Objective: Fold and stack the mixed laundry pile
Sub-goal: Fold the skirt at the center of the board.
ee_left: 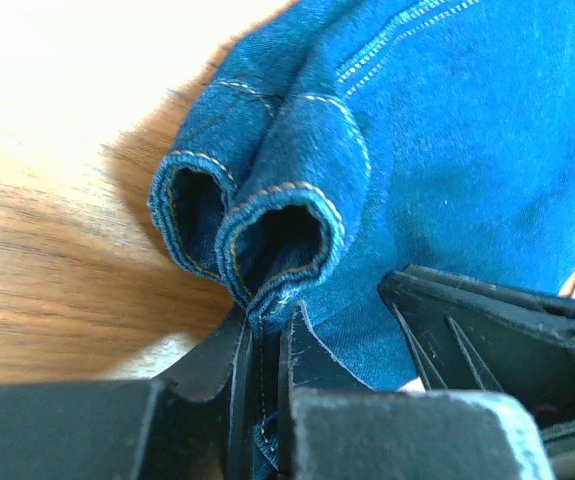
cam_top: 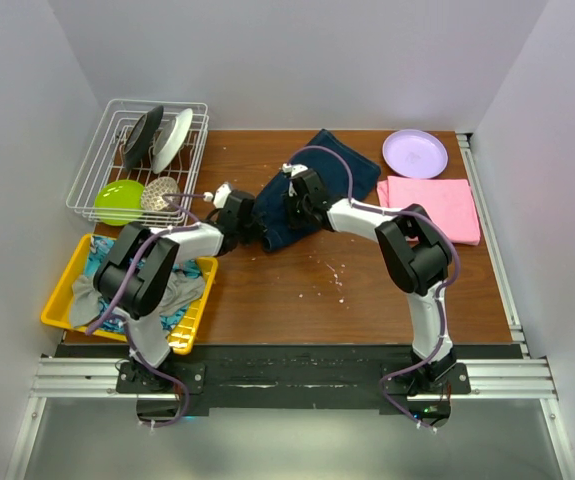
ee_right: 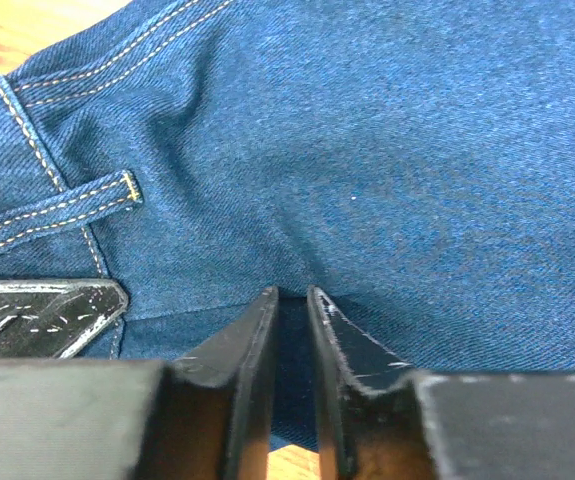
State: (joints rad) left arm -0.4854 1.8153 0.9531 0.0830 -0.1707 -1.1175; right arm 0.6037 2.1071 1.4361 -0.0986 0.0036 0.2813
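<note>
A dark blue denim garment [cam_top: 327, 170] lies on the wooden table, at its middle back. My left gripper [cam_top: 251, 224] is shut on its near-left hem edge; the left wrist view shows two rolled denim cuffs [ee_left: 267, 215] pinched at my left gripper [ee_left: 265, 330]. My right gripper [cam_top: 289, 212] is slightly open at the same denim [ee_right: 367, 150], its tips [ee_right: 293, 300] close to the cloth. A folded pink T-shirt [cam_top: 432, 207] lies at the right. A grey garment [cam_top: 172, 288] and a blue-turquoise patterned cloth [cam_top: 99, 262] lie in the yellow tray [cam_top: 59, 295].
A white wire dish rack [cam_top: 142, 160] with plates, a green bowl and a metal strainer stands at the back left. A lilac plate [cam_top: 415, 152] lies at the back right. White crumbs [cam_top: 335, 272] dot the table's middle. White walls close in on three sides.
</note>
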